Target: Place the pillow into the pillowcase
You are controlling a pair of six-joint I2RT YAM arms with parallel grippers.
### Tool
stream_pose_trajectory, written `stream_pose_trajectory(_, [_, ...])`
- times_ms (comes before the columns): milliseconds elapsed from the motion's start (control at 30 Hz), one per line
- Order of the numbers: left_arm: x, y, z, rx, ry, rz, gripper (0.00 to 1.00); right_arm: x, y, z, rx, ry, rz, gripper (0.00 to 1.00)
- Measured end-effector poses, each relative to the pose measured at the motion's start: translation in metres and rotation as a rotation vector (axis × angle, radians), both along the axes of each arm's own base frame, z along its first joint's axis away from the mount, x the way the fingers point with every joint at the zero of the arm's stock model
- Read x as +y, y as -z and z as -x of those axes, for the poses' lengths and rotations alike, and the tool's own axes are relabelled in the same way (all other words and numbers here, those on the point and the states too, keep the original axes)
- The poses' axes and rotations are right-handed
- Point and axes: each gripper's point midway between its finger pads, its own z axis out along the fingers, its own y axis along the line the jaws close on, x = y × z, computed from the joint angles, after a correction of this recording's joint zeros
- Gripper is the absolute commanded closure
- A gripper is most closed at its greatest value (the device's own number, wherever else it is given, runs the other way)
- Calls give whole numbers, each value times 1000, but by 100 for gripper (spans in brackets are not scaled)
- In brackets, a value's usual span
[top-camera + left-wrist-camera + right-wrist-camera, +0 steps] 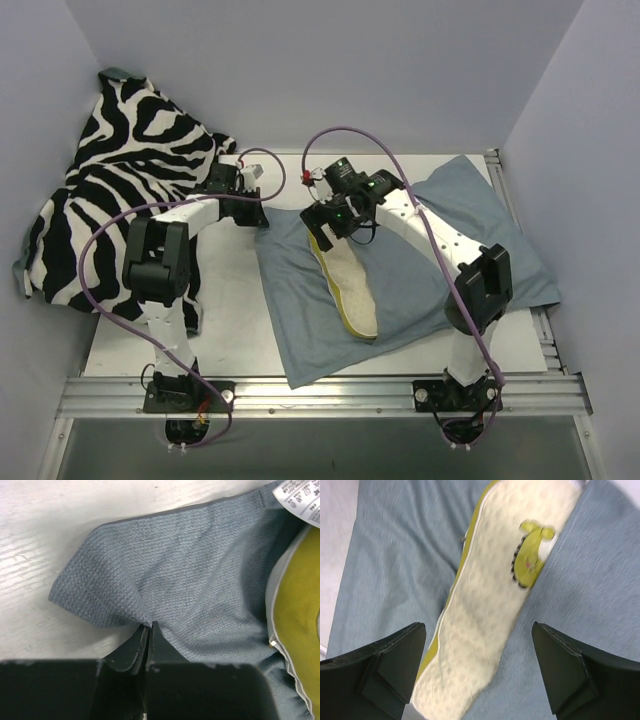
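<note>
The grey-blue pillowcase [420, 280] lies spread on the table, and the cream bumpy pillow [350, 285] with a yellow edge lies along its left part. My left gripper [262, 218] is at the pillowcase's far left corner. In the left wrist view the left gripper [149, 626] is shut, pinching a fold of the pillowcase [190, 580], with the pillow's yellow edge [300, 605] at the right. My right gripper [325, 225] hangs over the pillow's far end. Seen from the right wrist, the right gripper [479, 627] is open and straddles the pillow [490, 595] below its yellow mark [532, 552].
A black-and-white zebra-print cloth [130, 170] is heaped at the back left, partly under the left arm. Bare white table [230, 330] shows left of the pillowcase. A white care label [300, 500] sits on the pillowcase. Grey walls close in the back and both sides.
</note>
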Motion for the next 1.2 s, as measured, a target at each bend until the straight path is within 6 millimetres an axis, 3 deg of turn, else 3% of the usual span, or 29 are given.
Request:
stream_pose_trajectory(100, [-5,-3,5,-7,16,-1,100,17,-2,-19,-45,28,16,7])
stream_pose_trajectory(133, [-5,-3,4,-9,13,-1,100,22,4,-21,-41,36,27,2])
stream_pose_trajectory(300, [11,-4,-2,-12,-22,-2,100,18,71,-20,41,74,189,0])
stream_pose_trajectory(367, [17,-3,-4,-15,-36,-6,100,12,95,-22,62,82,248,7])
stream_pose_trajectory(400, [19,-3,-5,-15,-43,-9,100,9,104,-24,66,86,270,18])
stream_pose_trajectory(433, [22,-3,-6,-15,-50,-13,100,6,110,-26,65,90,287,50])
stream_pose_trajectory(467, [24,-2,-6,-16,-55,-17,100,4,113,-27,64,92,300,67])
stream_pose_trajectory(500, [26,-2,-7,-17,-58,-24,100,1,113,-29,65,95,303,94])
stream_pose_trajectory(533, [28,-1,-7,-19,-60,-30,100,-2,111,-32,69,98,294,100])
stream_pose_trajectory(633, [37,1,-9,-18,-64,-41,100,-7,96,-34,114,116,189,100])
stream_pose_trajectory(767, [54,-1,-13,-19,-78,-29,100,-19,46,-29,175,135,-108,100])
stream_pose_trajectory(833, [59,-7,-18,-35,-80,7,87,-28,7,-28,179,168,-267,100])
stream_pose_trajectory(867, [58,-13,-21,-54,-74,36,69,-32,-13,-31,170,185,-339,100])
stream_pose_trajectory(900, [56,-19,-23,-71,-73,60,63,-34,-33,-33,165,201,-421,100])
stream_pose_trajectory(1000, [51,-43,-18,-131,-91,131,46,-23,-62,-37,203,222,-590,100])
stream_pose_trajectory(1200, [34,-131,10,-319,-121,235,43,2,-54,-29,404,285,-750,100])
